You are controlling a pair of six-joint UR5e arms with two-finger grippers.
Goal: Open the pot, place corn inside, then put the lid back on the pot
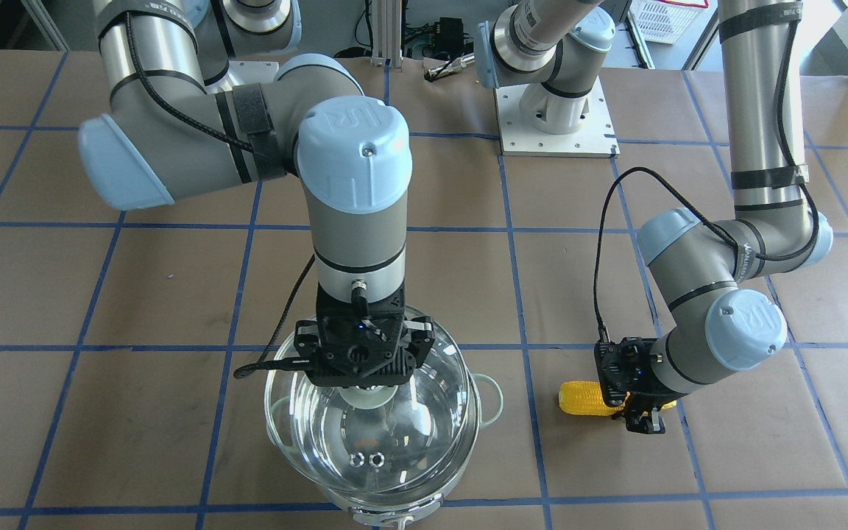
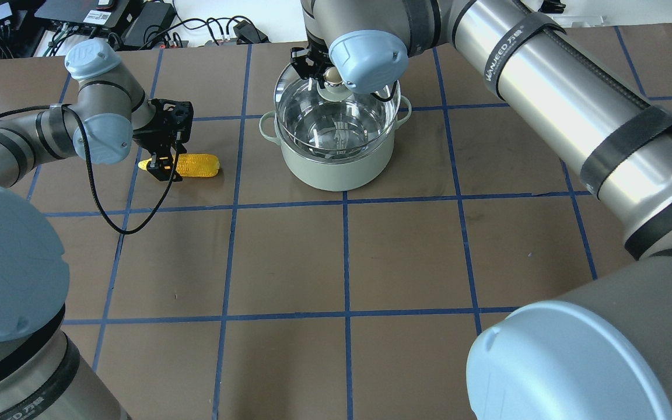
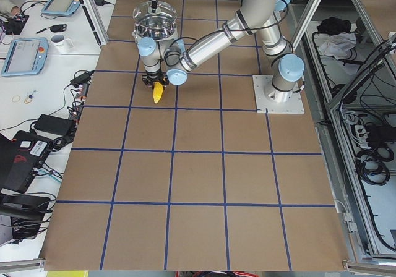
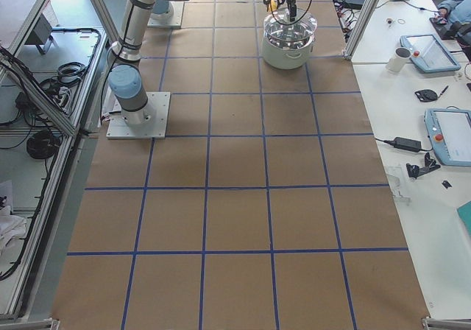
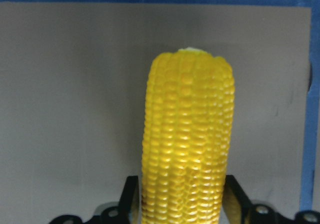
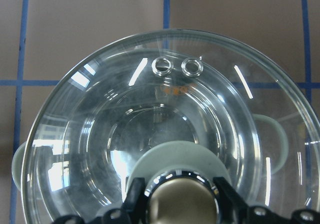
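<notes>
Brown paper crossed by blue tape lines (image 1: pixel 174 348) is covering the table (image 1: pixel 174 294). Facing the robot, we are seeing the right gripper (image 1: pixel 361 386) reaching straight down onto the middle of the lid (image 1: pixel 402 442), whose two vent holes (image 1: pixel 375 461) are sitting on the side nearer this camera. The lid is hanging over the pot (image 1: pixel 496 403) and looks raised a little off its rim. Well apart from the pot, the corn (image 1: pixel 578 398) is lying flat on the table, and the left gripper (image 1: pixel 641 419) is straddling its narrow end. From overhead, we are finding the pot near the far edge of the table with the lid tilted above its mouth and the knob (image 2: pixel 331 75) caught between the right gripper's fingers. The corn is lying in the square to the pot's left, its blunt end pointing toward the pot. From the table's left end, we are making out the yellow ear under the near arm's wrist, and the pot and lid beyond it. From the right end, we are seeing the pot and lid small and far away. Through the left wrist camera, we are watching both fingers closing in on the sides of the corn, which is resting on the paper. Through the right wrist camera, the fingers are pinching the knob from either side, and the pot's handles are showing through the glass.
</notes>
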